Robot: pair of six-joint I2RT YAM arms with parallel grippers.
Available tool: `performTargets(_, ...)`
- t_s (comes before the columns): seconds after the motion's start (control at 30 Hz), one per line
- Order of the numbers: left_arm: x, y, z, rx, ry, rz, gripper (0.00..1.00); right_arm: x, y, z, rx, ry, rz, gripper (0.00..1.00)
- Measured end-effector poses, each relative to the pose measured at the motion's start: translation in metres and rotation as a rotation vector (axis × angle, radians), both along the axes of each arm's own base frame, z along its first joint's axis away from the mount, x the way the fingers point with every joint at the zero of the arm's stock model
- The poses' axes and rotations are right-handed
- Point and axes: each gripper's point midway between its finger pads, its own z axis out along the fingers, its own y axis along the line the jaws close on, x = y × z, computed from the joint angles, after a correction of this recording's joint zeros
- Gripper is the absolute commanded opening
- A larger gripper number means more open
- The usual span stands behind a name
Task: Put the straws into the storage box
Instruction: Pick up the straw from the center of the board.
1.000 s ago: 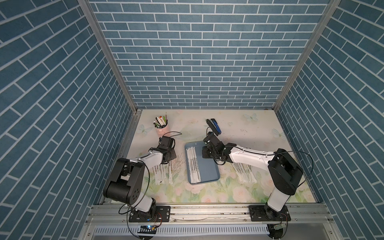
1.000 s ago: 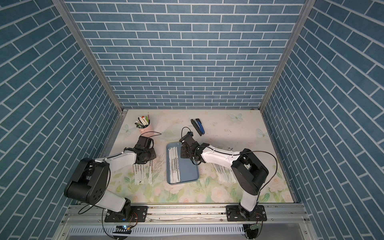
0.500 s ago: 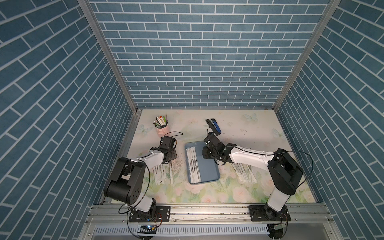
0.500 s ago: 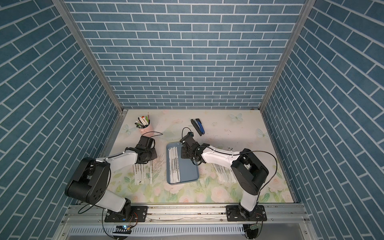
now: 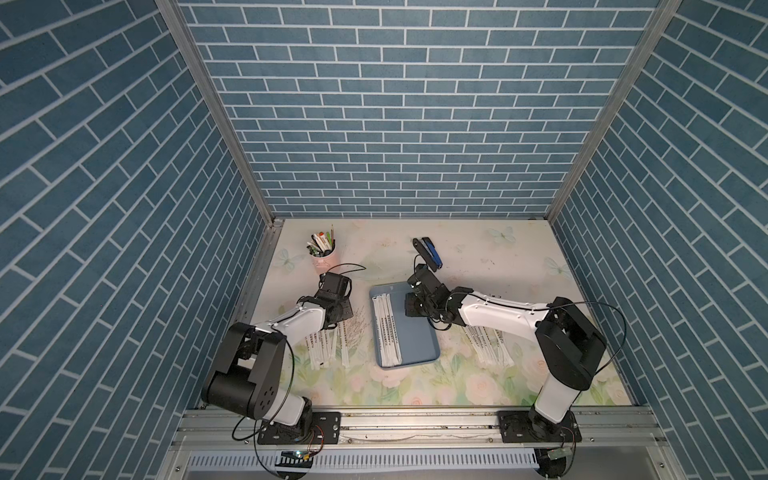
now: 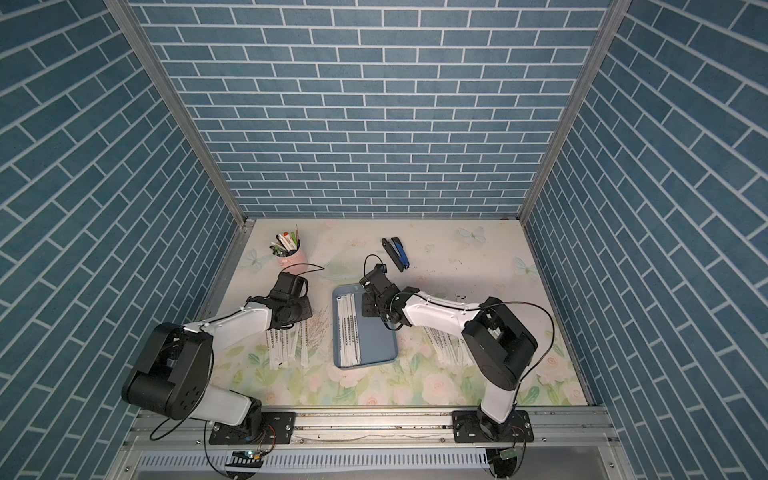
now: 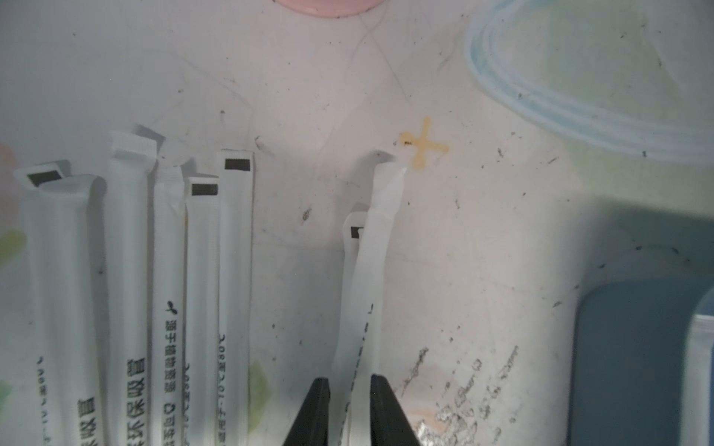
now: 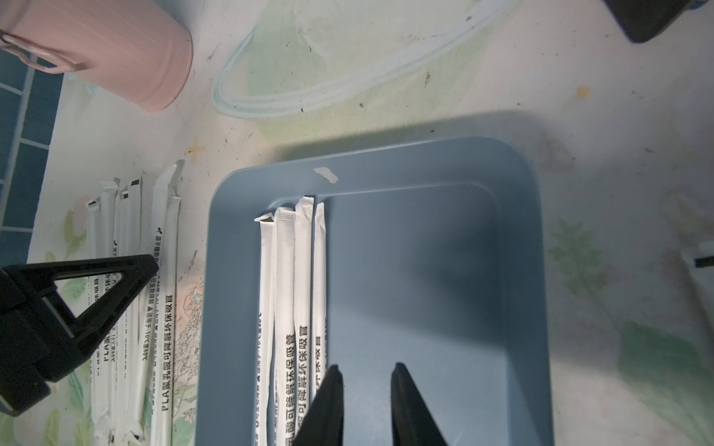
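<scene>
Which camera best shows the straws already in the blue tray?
The right wrist view: the straws sit close, print readable. Both top views show them small; the left wrist view catches only a blurred sliver.

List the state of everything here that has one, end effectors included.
storage box: upright, partly filled
boxed straws: four, side by side
left straw pile: on the table, outside the storage box
right straw pile: on the table
pink cup: upright, holding pens
stapler: lying on the table, untouched
left end effector: closing on one straw beside its pile
right end effector: open slightly, empty, above the storage box
</scene>
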Motion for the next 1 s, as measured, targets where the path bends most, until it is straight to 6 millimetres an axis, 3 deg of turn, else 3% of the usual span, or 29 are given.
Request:
performTargets(0.5, -0.008, 0.002, -0.011, 0.010, 0.030, -0.001, 0.09, 0.000, 0.001, 0.001, 0.007, -0.002, 0.002, 0.24)
performTargets(1.0, -0.011, 0.006, 0.014, 0.009, -0.008, 0.014, 0.05, 0.000, 0.002, 0.001, 0.008, -0.002, 0.003, 0.24)
